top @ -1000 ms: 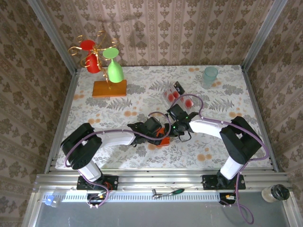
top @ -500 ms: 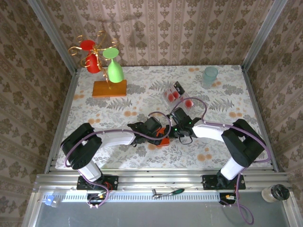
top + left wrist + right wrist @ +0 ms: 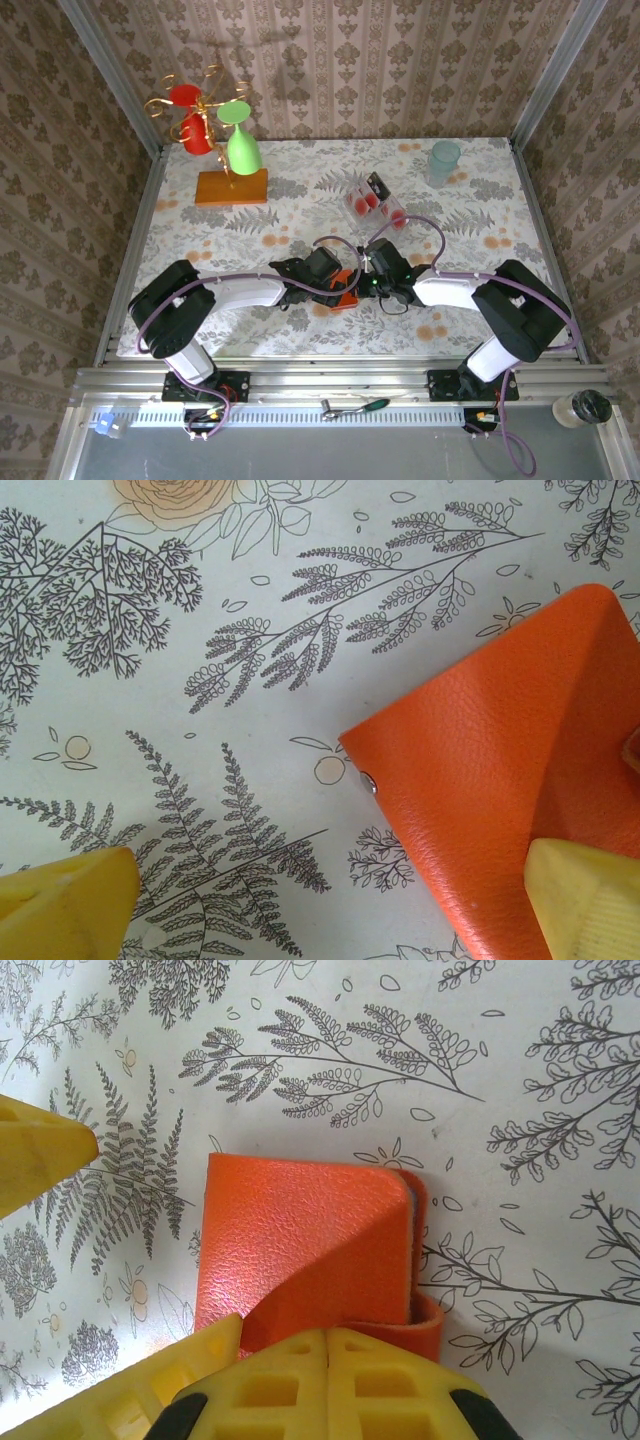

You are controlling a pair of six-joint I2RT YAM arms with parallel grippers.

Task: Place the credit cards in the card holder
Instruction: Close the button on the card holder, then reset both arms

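While the credit cards (image 3: 374, 203) lay well back on the table (image 3: 480, 290), the card holder (image 3: 300, 1250) sat folded near its middle, so opening it seemed the step in hand. The left gripper (image 3: 325, 865) was spread, one finger on the leather (whether the right gripper (image 3: 372, 270) grasped anything, I could not tell). Next, the right gripper wanted opening.

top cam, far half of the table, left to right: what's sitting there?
orange block with gold wire stand → credit cards → pale teal cup
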